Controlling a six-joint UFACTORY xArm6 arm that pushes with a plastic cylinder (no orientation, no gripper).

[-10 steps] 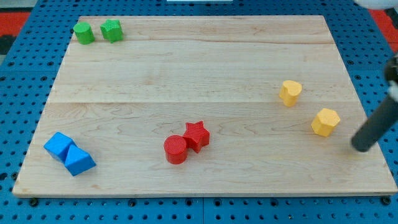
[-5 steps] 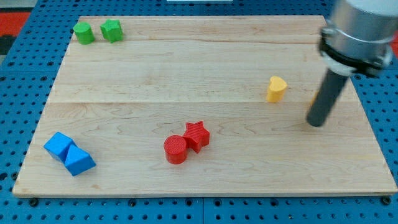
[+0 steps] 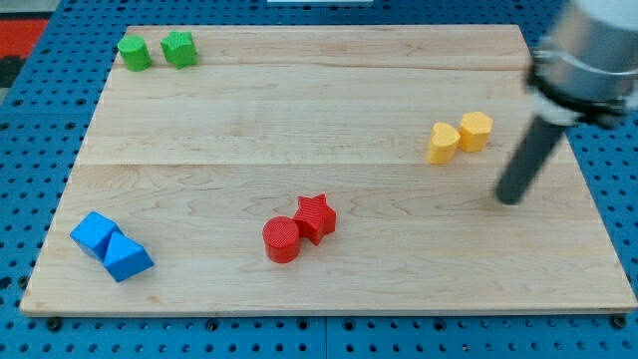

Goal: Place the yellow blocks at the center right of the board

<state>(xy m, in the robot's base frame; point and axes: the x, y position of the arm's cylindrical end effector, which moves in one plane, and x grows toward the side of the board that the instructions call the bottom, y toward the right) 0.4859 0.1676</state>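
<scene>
Two yellow blocks sit side by side at the board's right of centre: a yellow heart-shaped block (image 3: 444,142) and, touching it on the right, a yellow hexagonal block (image 3: 476,131). My tip (image 3: 509,198) rests on the board below and to the right of the yellow pair, a short way clear of both. The dark rod rises up and to the right from the tip to the grey arm end (image 3: 588,60).
A green cylinder (image 3: 134,53) and a green star (image 3: 178,48) sit at the top left. A red cylinder (image 3: 282,239) touches a red star (image 3: 315,216) at bottom centre. Two blue blocks (image 3: 111,245) touch at bottom left. The wooden board (image 3: 299,110) lies on blue pegboard.
The yellow hexagonal block moved up and left from the lower right to sit against the yellow heart block, which shifted left. My tip swept from the right edge inward.
</scene>
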